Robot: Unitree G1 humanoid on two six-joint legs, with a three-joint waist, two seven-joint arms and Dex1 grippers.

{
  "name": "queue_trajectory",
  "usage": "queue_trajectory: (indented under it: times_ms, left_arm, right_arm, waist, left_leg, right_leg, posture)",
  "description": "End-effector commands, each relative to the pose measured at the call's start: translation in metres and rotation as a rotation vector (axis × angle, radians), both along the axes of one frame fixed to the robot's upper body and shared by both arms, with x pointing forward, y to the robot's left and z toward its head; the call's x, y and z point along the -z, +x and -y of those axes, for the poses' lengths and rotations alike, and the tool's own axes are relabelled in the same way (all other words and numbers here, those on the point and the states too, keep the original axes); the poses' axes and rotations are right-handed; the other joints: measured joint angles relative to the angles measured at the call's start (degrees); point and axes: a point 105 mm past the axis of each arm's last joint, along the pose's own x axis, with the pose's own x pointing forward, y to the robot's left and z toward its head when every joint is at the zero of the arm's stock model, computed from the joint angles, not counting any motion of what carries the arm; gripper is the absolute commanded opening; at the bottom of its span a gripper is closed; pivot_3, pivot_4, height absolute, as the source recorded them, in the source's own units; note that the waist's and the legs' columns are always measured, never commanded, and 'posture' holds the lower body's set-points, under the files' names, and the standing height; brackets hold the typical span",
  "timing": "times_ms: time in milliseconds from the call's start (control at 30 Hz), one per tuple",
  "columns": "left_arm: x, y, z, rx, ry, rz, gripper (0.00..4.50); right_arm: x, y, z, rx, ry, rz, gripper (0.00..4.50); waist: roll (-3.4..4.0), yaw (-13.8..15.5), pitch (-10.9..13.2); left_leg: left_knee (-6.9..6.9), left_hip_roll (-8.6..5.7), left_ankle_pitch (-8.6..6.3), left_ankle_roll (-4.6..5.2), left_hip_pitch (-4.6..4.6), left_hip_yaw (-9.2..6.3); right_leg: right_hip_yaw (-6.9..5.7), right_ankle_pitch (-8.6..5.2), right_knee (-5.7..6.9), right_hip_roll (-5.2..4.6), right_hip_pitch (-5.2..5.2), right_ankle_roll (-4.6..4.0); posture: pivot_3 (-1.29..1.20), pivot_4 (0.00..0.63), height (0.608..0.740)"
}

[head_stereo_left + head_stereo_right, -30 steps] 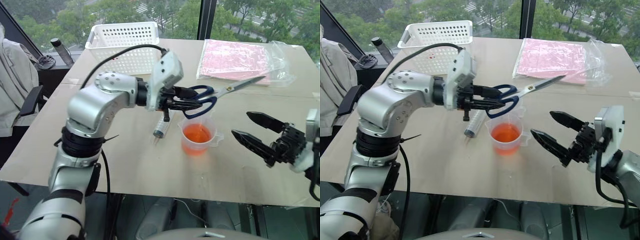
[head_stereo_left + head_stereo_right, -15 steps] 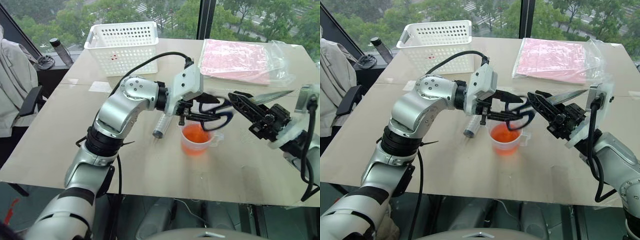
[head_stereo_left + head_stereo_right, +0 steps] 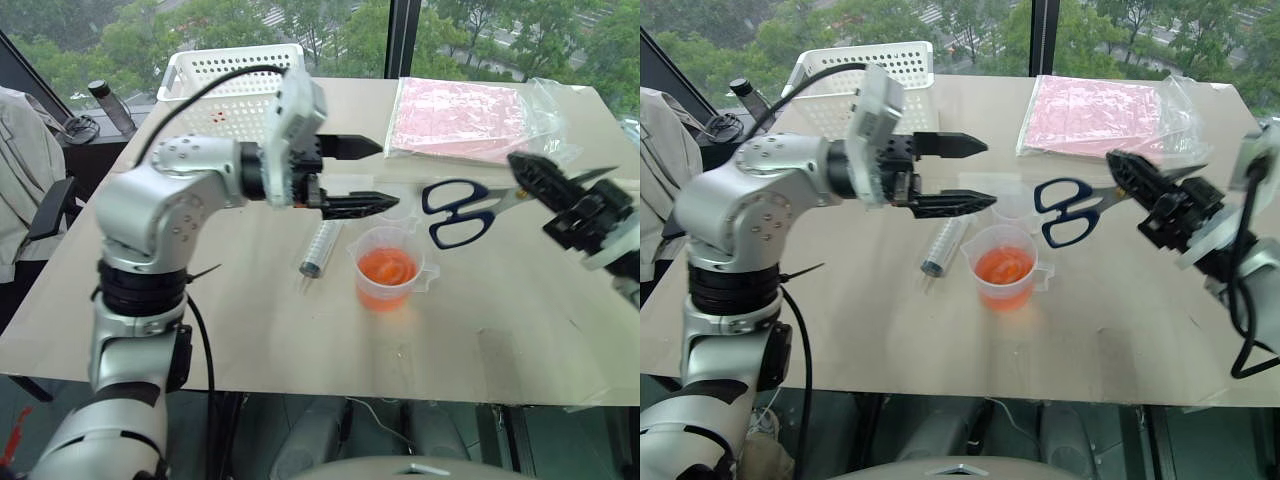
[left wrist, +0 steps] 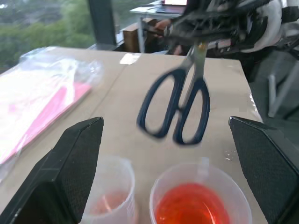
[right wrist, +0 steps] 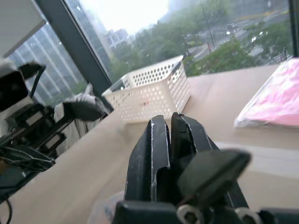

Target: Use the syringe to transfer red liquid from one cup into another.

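Left eye view: right gripper (image 3: 528, 172) clamped on scissors (image 3: 458, 211) blades, right of larger cup (image 3: 389, 268) w/ red liquid (image 3: 387, 266); left gripper (image 3: 372, 174) wide open, empty, above syringe (image 3: 321, 249) on tabletop (image 3: 520, 320)

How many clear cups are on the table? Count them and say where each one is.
2. The larger cup, holding red liquid, stands beside the syringe. The smaller cup stands right next to it, partly hidden behind the left claw in the head views.

Soft overcast daylight from the windows behind, faint shadows, motion-blurred scissors (image 4: 180, 100) in left wrist view
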Motion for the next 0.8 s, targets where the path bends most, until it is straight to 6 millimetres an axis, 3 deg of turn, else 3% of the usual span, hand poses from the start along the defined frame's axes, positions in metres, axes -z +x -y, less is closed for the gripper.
queue_trajectory:
  times_ms: [33, 200, 333, 600, 733, 800]
  left_arm:
    - [-0.003, -0.017, -0.019, -0.010, -0.025, -0.027, 4.36]
    - [0.021, -0.040, -0.036, 0.019, 0.042, -0.063, 4.36]
    - [0.031, -0.054, -0.041, 0.030, 0.056, -0.082, 4.36]
    - [0.043, -0.067, -0.044, 0.039, 0.083, -0.085, 4.36]
    - [0.056, -0.071, -0.050, 0.018, 0.125, -0.088, 4.36]
    - [0.057, -0.072, -0.051, 0.009, 0.117, -0.081, 4.44]
  right_arm:
    - [-0.028, -0.005, 0.013, -0.032, 0.025, 0.044, 0.00]
    - [-0.029, 0.017, 0.043, 0.004, -0.027, -0.072, 0.00]
    - [0.004, 0.041, 0.064, -0.005, -0.081, -0.299, 0.00]
    - [0.085, 0.068, 0.080, -0.071, -0.265, -0.577, 0.00]
    - [0.096, 0.077, 0.087, -0.102, -0.261, -0.614, 0.00]
    - [0.100, 0.079, 0.090, -0.104, -0.305, -0.614, 0.79]
  waist:
    - [0.02, -0.17, 0.00]
    - [0.04, 0.03, 0.02]
    - [0.09, 0.17, 0.04]
    - [0.25, 0.07, 0.13]
    - [0.47, -0.24, 0.27]
    - [0.55, -0.01, 0.31]
  left_leg:
    - [0.00, 0.00, 0.00, 0.00, 0.00, 0.01]
    - [-0.03, 0.04, 0.00, 0.00, 0.02, 0.09]
    - [-0.02, 0.05, -0.01, 0.01, 0.04, 0.11]
    - [-0.07, 0.10, -0.02, 0.01, -0.02, 0.16]
    - [-0.12, 0.10, -0.03, 0.01, -0.02, 0.27]
    - [-0.17, 0.12, -0.03, 0.00, -0.02, 0.30]
  right_leg:
    - [0.02, 0.00, 0.00, -0.01, -0.01, 0.00]
    - [0.09, 0.00, -0.02, -0.04, 0.00, -0.01]
    - [0.09, 0.00, -0.07, -0.07, 0.00, -0.02]
    - [0.13, 0.03, -0.17, -0.16, -0.03, -0.07]
    - [0.24, 0.03, -0.19, -0.16, -0.07, -0.07]
    - [0.27, 0.03, -0.18, -0.16, -0.11, -0.07]
  posture:
    - [0.00, 0.150, 0.740]
    - [0.00, 0.150, 0.740]
    - [0.00, 0.150, 0.740]
    - [0.00, 0.150, 0.740]
    - [0.00, 0.150, 0.740]
    - [0.00, 0.150, 0.740]
